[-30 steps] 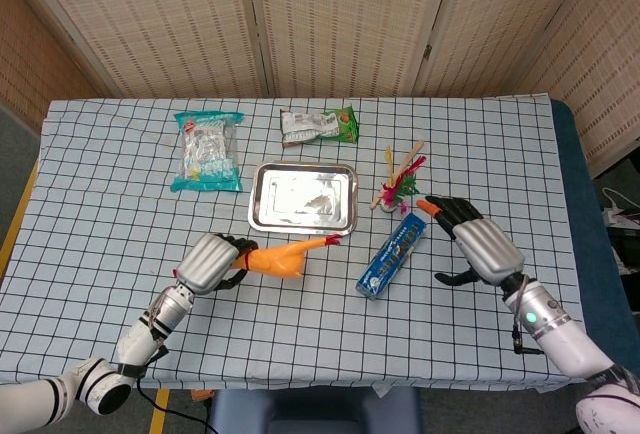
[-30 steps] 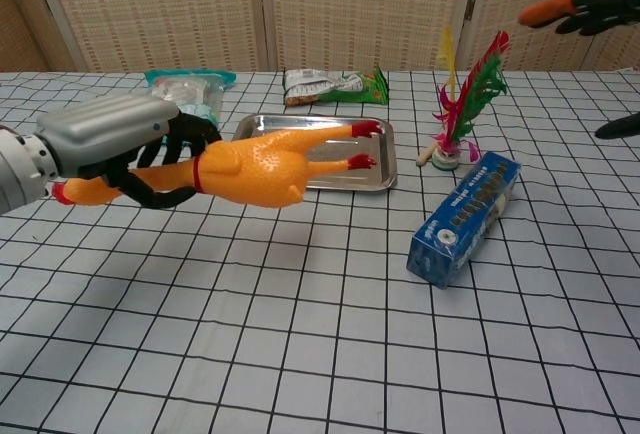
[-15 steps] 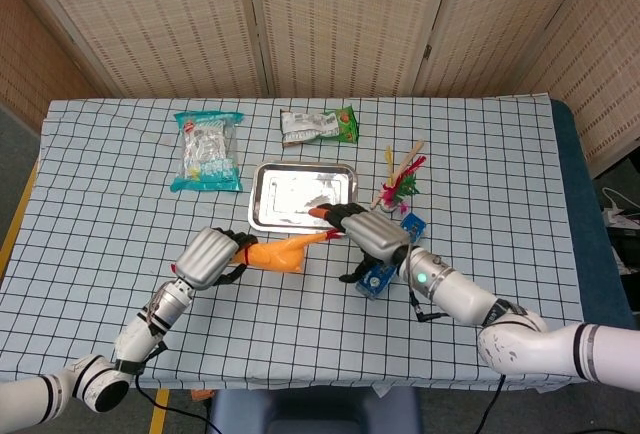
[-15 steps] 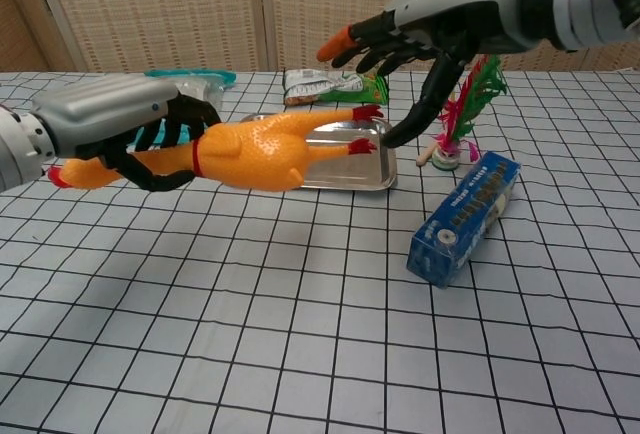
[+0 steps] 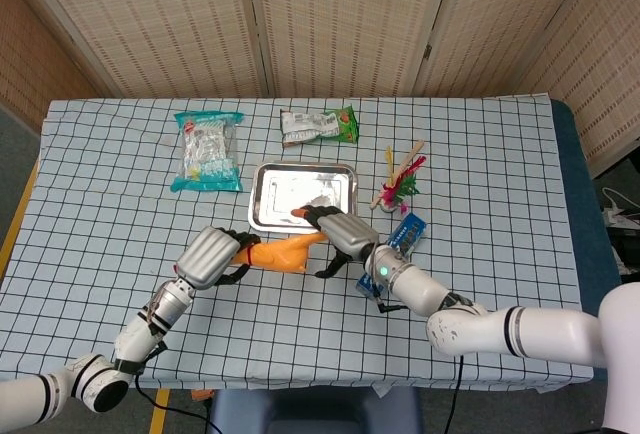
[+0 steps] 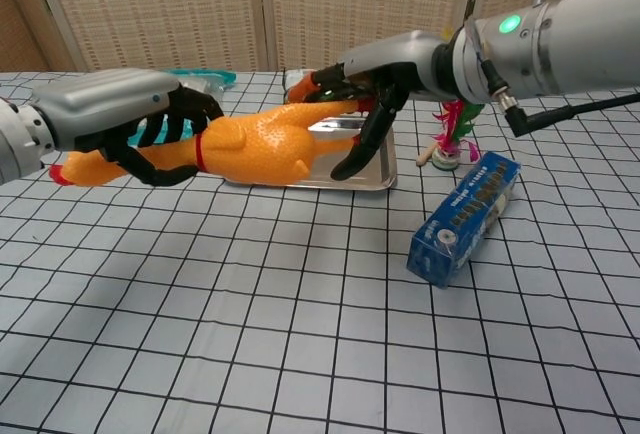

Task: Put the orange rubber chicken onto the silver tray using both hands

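The orange rubber chicken [image 5: 281,253] [image 6: 255,150] hangs level above the table, just in front of the silver tray [image 5: 279,190] [image 6: 386,170]. My left hand [image 5: 214,257] [image 6: 118,122] grips its neck end, and the red-beaked head sticks out to the left. My right hand [image 5: 337,234] [image 6: 382,76] reaches in at the leg end with its fingers spread over the red feet and its thumb below them. I see no firm grip there.
A blue box [image 5: 403,234] [image 6: 465,215] lies right of the chicken, under my right forearm in the head view. A feather shuttlecock [image 5: 400,186] [image 6: 461,124] stands beside the tray. Two snack packs [image 5: 207,151] [image 5: 320,125] lie behind the tray.
My right hand swept left from beyond the blue box to the chicken's feet. The left hand lifted the chicken slightly and shifted it toward the tray.
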